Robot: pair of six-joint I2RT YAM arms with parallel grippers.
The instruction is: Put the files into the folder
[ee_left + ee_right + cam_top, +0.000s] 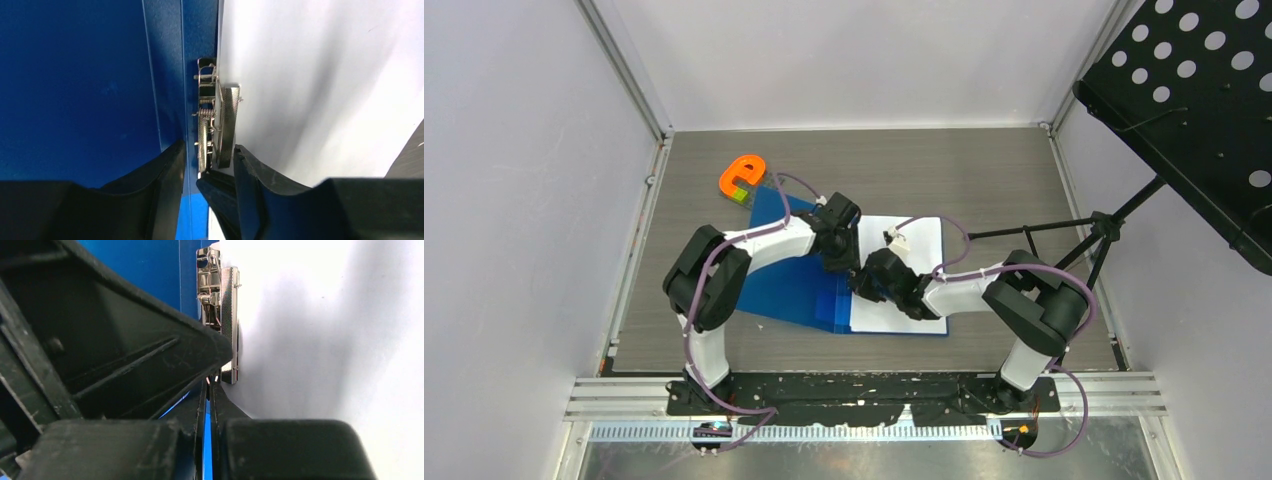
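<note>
The blue folder [784, 285] lies open on the table. The white files [921, 245] rest on its right half. The metal clip [215, 120] along the spine sits at the paper's left edge. My left gripper [839, 262] is open, with its fingers on either side of the clip [209, 152]. My right gripper [864, 285] is shut, and its tips [210, 385] meet at the clip's near end [220, 300]. Whether they pinch the clip is hidden. The files also fill the right side of the left wrist view [325, 75] and the right wrist view [325, 330].
An orange letter-shaped object [744, 178] on a small green block lies by the folder's far left corner. A black perforated music stand [1194, 100] on a tripod [1104, 225] stands at the right. White walls enclose the table.
</note>
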